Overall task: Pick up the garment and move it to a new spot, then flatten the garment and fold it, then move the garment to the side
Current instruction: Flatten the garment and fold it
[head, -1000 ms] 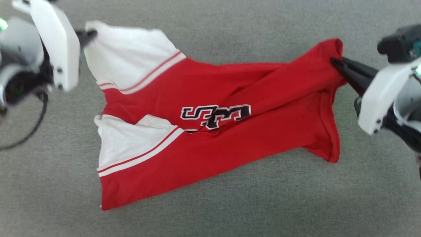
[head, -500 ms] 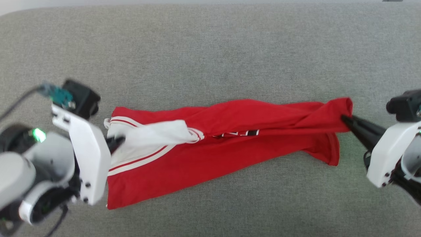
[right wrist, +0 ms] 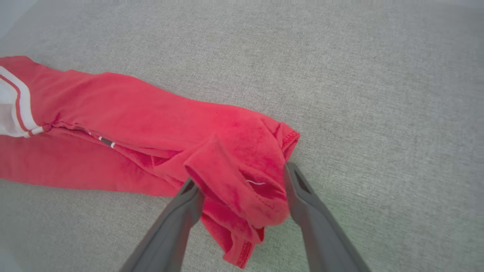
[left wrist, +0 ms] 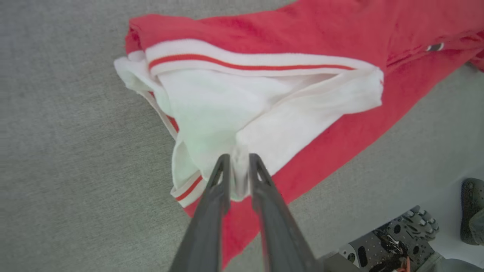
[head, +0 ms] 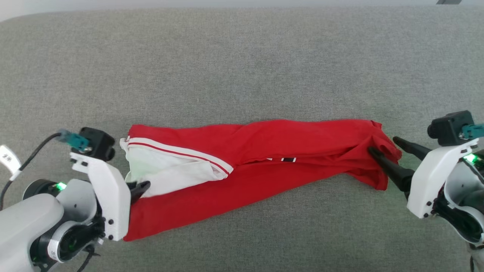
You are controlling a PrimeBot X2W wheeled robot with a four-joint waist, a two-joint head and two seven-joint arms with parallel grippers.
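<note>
The garment (head: 264, 158) is a red T-shirt with white sleeves, lying as a long narrow band across the grey surface, only a sliver of its black lettering showing. At its left end my left gripper (head: 141, 186) is shut on white sleeve fabric; the left wrist view has the cloth (left wrist: 264, 94) pinched between the nearly closed fingers of that gripper (left wrist: 236, 158). At the right end my right gripper (head: 382, 144) is open. In the right wrist view the bunched red hem (right wrist: 242, 166) rests loose between the spread fingers of that gripper (right wrist: 240, 175).
The grey fabric surface (head: 242, 68) stretches wide beyond the garment, its far edge along the top of the head view. In the left wrist view, a perforated grey machine part (left wrist: 393, 241) and a dark shoe (left wrist: 470, 211) lie past the near edge.
The garment has gone from spread with its lettering showing to folded lengthwise into a narrow band. Both grippers came nearer and lower. The right gripper opened and let go of the hem.
</note>
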